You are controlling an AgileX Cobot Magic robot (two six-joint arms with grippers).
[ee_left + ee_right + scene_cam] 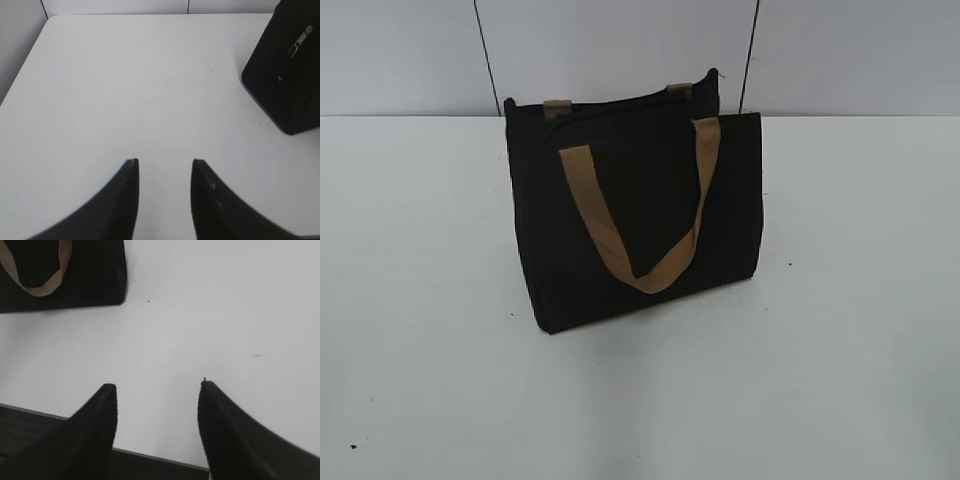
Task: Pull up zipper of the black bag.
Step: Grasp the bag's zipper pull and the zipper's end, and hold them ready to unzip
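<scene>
The black bag (pixel 640 215) stands upright on the white table, its tan handle (pixel 620 240) hanging down its front. The zipper line (pixel 610 103) runs along the top rim, barely visible. In the left wrist view the bag's end face (pixel 287 70) shows at the right edge, with a small metal zipper pull (pixel 300 44) on it. In the right wrist view the bag's lower part (pixel 65 275) sits at the top left. My left gripper (pixel 162 162) is open and empty, well left of the bag. My right gripper (pixel 157 387) is open and empty near the table's front edge. Neither gripper shows in the exterior view.
The white table (pixel 840 330) spreads around the bag on all sides. Its front edge (pixel 150 456) runs under my right gripper, with dark floor below. A grey wall (pixel 840 50) with dark seams stands behind the bag.
</scene>
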